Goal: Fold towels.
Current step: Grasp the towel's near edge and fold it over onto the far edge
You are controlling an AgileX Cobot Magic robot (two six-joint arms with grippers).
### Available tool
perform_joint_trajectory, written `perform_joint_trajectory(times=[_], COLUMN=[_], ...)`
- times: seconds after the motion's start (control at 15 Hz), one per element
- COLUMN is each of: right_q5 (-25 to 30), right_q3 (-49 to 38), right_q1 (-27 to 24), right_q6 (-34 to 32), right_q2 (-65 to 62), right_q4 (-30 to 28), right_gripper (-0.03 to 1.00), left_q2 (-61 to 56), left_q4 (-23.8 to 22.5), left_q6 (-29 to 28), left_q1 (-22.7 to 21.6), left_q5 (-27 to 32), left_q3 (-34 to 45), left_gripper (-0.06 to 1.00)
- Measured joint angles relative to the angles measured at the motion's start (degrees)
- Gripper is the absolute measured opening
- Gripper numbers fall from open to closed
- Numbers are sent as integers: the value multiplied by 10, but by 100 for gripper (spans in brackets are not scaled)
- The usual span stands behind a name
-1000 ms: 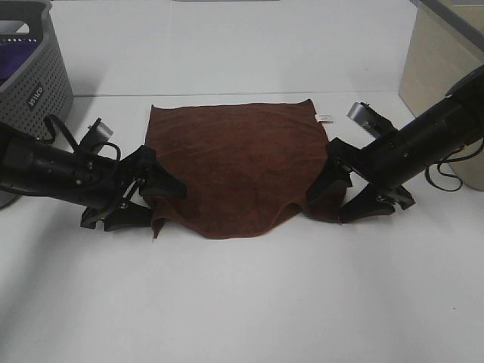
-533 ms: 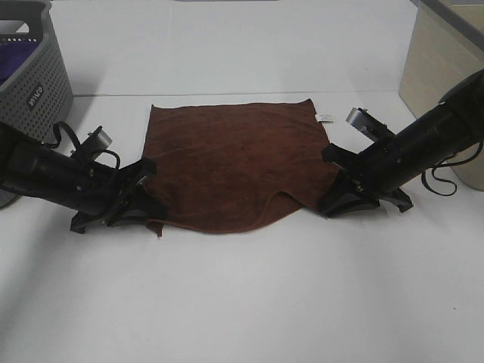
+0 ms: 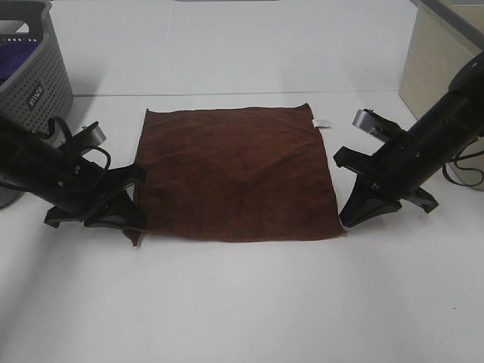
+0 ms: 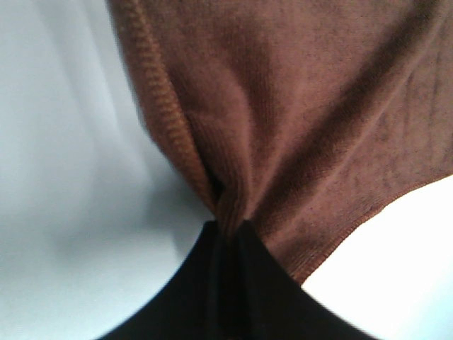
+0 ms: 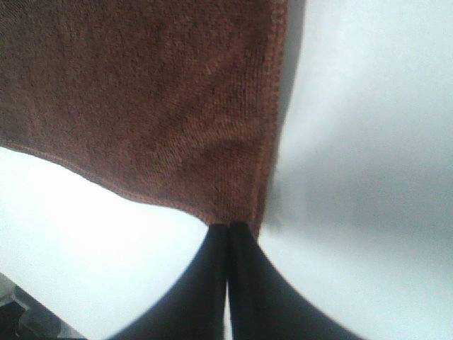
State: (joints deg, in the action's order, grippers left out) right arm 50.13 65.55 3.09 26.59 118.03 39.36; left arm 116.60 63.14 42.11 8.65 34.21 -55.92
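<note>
A: What fills most of the frame?
B: A white table [image 3: 242, 302]. The towel [image 3: 234, 174] lies spread flat on it in the middle of the high view. It is dark reddish-brown, roughly square and a single layer, with faint creases across it.

A: And around it?
B: A grey basket [image 3: 34, 79] with perforated walls sits at the upper left, cut off by the frame edge, with something purple inside. A beige box [image 3: 435, 64] stands at the upper right, also partly out of frame. Both are well apart from the towel.

A: The arms?
B: Two black ones. The left arm [image 3: 38, 170] comes in from the left edge and the right arm [image 3: 431, 136] from the right edge. Each angles down to a lower corner of the towel.

A: Fingers?
B: The left gripper [image 3: 134, 227] is closed on the towel's lower left corner. Its wrist view shows the fingers [image 4: 205, 290] pressed together, with fabric bunched into a pleat between them. The right gripper [image 3: 345, 221] is pinched on the lower right corner. In its wrist view the fingers [image 5: 205, 283] meet on just the corner's tip, and the cloth beyond lies flat.

A: Anything small?
B: A white label [image 3: 321, 122] sticks out at the towel's upper right corner and rests on the table.
</note>
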Motion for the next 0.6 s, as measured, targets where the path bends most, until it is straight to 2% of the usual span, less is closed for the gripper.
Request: perform_joint_trajectory(times=[0.07, 0.13, 0.2, 0.4, 0.47, 0.6], right_q5=[13, 13, 29, 20, 7, -9], right_q3=[0, 0, -17, -36, -36, -36], right_q1=[0, 0, 0, 0, 0, 2], right_q6=[-12, -12, -25, -25, -24, -11], right_q2=[-11, -11, -35, -48, -42, -23], right_q4=[-17, -17, -31, -35, -36, -25], right_gripper=[1, 1, 1, 3, 25, 59], left_q2=[-13, -13, -26, -29, -29, -29], left_q4=[-47, -47, -113, -138, -139, -139], left_q6=[-36, -36, -95, -114, -116, -116], left_q1=[0, 0, 0, 0, 0, 0], left_q5=[5, 5, 26, 32, 32, 32], left_q3=[0, 0, 0, 0, 0, 0], left_gripper=[1, 1, 1, 1, 1, 1])
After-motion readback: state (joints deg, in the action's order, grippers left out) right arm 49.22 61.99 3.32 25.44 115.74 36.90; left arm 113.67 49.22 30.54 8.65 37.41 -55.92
